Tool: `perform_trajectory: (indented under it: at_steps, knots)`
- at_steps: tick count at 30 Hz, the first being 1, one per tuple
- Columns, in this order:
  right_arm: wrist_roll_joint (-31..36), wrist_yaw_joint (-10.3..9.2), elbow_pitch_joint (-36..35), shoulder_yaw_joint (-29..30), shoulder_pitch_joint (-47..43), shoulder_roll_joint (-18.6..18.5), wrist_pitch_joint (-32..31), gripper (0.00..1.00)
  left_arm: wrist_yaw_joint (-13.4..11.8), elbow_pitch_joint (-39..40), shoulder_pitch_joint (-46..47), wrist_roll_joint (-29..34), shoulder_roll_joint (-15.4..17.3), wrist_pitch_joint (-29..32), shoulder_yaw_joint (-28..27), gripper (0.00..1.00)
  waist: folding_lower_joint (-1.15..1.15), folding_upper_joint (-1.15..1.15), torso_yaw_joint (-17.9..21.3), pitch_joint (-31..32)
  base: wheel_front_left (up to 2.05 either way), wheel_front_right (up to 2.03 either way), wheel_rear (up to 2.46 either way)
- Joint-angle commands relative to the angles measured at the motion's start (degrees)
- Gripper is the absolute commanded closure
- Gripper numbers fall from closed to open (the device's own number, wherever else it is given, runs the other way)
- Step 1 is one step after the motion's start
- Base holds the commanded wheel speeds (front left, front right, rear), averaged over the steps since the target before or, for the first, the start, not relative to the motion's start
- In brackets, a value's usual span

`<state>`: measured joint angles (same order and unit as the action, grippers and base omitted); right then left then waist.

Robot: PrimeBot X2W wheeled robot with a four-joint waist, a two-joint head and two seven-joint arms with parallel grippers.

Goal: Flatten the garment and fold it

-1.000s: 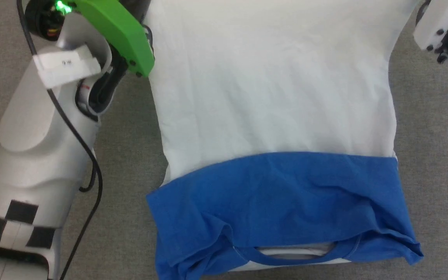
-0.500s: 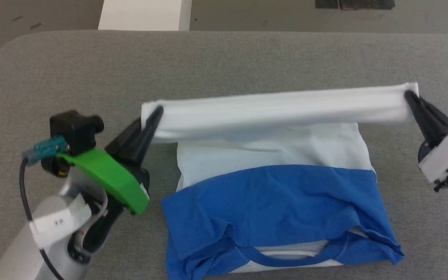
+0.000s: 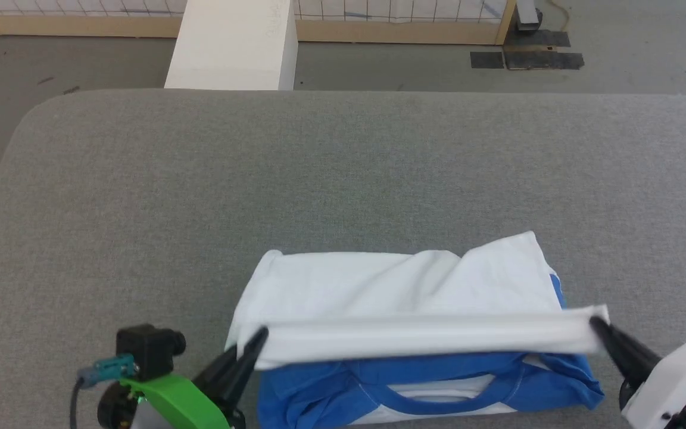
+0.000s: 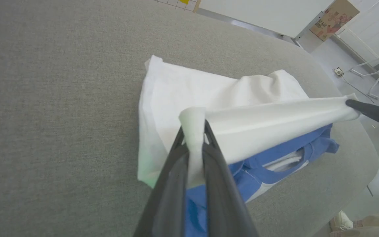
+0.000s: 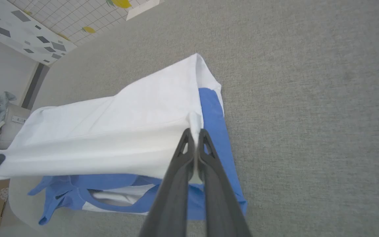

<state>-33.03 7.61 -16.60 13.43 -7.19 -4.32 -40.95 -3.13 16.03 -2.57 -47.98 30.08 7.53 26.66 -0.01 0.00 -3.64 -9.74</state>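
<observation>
The garment [image 3: 402,286] lies on the grey table near its front edge, white body on top, blue sleeves and neck band [image 3: 438,402] underneath at the front. Its white hem edge [image 3: 426,336] is lifted and stretched tight between both grippers. My left gripper [image 3: 258,339] is shut on the hem's left corner [image 4: 192,121]. My right gripper [image 3: 598,325] is shut on the right corner [image 5: 194,123]. In the wrist views the white layer [image 4: 275,121] arches over the blue part [image 5: 215,131].
The grey padded table [image 3: 343,173] stretches wide behind the garment. A white box [image 3: 233,44] stands on the floor beyond its far edge. A wooden-framed grid wall [image 3: 402,12] runs along the back.
The head camera has tilted up, bringing the far table into sight. Both grippers have carried the stretched white hem toward the near edge, over the blue sleeves, doubling the white body.
</observation>
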Motion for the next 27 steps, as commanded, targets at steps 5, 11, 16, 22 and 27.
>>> perform_trajectory:
  at_steps: [5, 11, 16, 22, 27]
  knots:
    - [0.9, -0.12, 2.2, -1.7, -3.1, 0.4, -0.9, 1.0, 0.1, -3.4, -2.7, -2.0, -0.5, 1.5, 1.6, 1.0, 0.01, 0.0, 0.3, 0.2, 0.0, 0.0, 0.0]
    - [2.2, -0.12, 5.3, -2.3, -3.6, -0.3, -0.4, 1.0, 0.2, -7.8, -3.3, -3.6, -1.3, 4.9, 4.0, 1.0, 0.01, 0.0, 0.3, 0.6, 0.0, 0.0, 0.0]
    - [3.5, -0.12, 8.3, -3.5, -2.1, -0.3, 1.0, 1.0, 1.2, -11.8, -1.6, -4.0, -2.8, 5.5, 5.2, 1.0, 0.01, 0.0, 0.1, 1.4, 0.0, 0.0, 0.0]
    - [4.4, -0.12, 12.6, -5.0, 0.6, 0.1, 3.1, 0.0, 2.5, -16.7, 1.8, -4.1, -5.1, 5.2, 5.7, 0.75, 0.01, 0.0, 0.3, 1.9, 0.0, 0.0, 0.0]
    - [4.2, -0.12, 12.9, -5.2, 1.9, 0.1, 3.8, 0.0, 3.2, -17.2, 2.9, -4.8, -5.8, 4.3, 5.2, 0.0, 0.01, 0.0, 0.4, 1.7, 0.0, 0.0, 0.0]
